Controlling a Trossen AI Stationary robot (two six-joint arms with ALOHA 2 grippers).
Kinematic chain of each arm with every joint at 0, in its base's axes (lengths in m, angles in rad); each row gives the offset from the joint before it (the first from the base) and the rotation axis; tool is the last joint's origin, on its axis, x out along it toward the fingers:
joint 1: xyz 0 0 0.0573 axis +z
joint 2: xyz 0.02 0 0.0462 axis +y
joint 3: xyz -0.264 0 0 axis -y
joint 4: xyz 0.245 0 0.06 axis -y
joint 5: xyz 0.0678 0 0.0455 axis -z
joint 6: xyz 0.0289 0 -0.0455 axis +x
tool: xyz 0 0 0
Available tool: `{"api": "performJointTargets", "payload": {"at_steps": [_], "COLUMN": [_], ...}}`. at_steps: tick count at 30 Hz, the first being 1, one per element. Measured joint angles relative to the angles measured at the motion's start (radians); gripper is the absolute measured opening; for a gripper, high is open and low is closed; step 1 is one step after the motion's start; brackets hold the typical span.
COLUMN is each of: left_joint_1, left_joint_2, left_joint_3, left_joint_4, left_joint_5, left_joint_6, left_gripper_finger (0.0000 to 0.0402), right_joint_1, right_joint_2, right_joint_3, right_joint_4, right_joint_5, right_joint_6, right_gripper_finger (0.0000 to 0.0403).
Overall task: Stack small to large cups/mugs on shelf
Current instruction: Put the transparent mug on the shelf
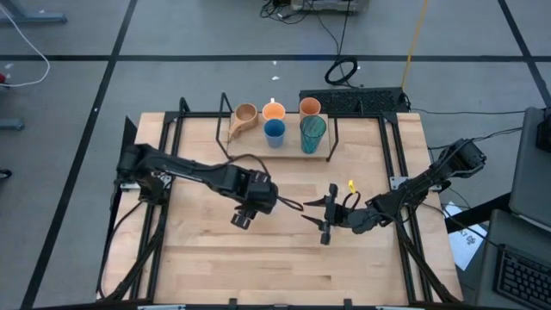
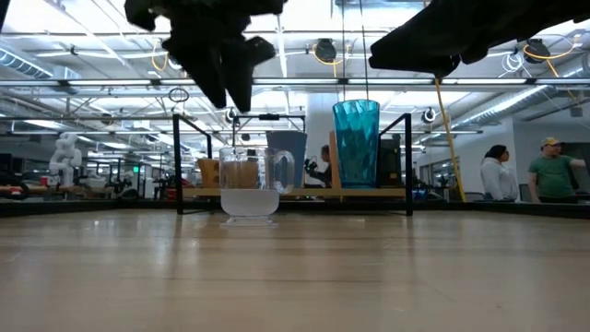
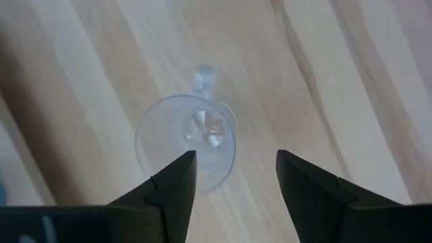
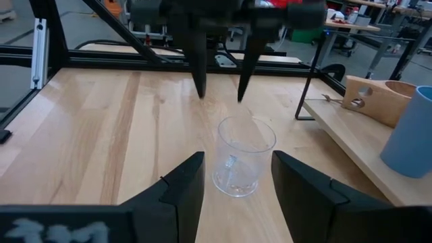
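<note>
From above, you cannot make out the tiny clear glass cup (image 1: 288, 209) between the left pincer (image 1: 283, 203) and the right pincer (image 1: 315, 214); it is all but invisible against the counter (image 1: 215, 258). At table height, both pincers are cut off by the top edge, and the clear cup hides part of the tan wooden handled mug (image 2: 210, 171) behind it. The blue cup (image 4: 413, 135) beyond the right pincer runs off the edge, and the people (image 2: 551, 171) far behind are blurred.
</note>
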Motion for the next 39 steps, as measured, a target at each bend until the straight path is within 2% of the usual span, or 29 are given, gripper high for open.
{"api": "performJointTargets", "payload": {"at_steps": [11, 23, 26, 33, 39], "left_joint_1": [0.008, 0.007, 0.007, 0.007, 0.005], "left_joint_2": [0.096, 0.122, 0.122, 0.121, 0.120], "left_joint_3": [0.000, -0.052, -0.068, -0.086, -0.086], "left_joint_4": [0.018, 0.081, 0.126, 0.127, 0.128], "left_joint_5": [0.000, -0.010, -0.012, -0.012, -0.012], "left_joint_6": [-0.006, -0.007, -0.006, -0.007, -0.006], "left_gripper_finger": [0.0207, 0.0204, 0.0181, 0.0090, 0.0034], "right_joint_1": [0.006, 0.006, 0.006, 0.006, 0.006], "right_joint_2": [0.000, 0.000, 0.000, 0.000, 0.000], "right_joint_3": [0.000, 0.000, 0.000, 0.000, 0.000], "right_joint_4": [0.001, -0.002, -0.002, -0.002, -0.002], "right_joint_5": [0.000, 0.000, 0.000, 0.000, 0.000], "right_joint_6": [0.000, 0.000, 0.000, 0.000, 0.000], "right_gripper_finger": [0.0164, 0.0164, 0.0164, 0.0164, 0.0164]}}
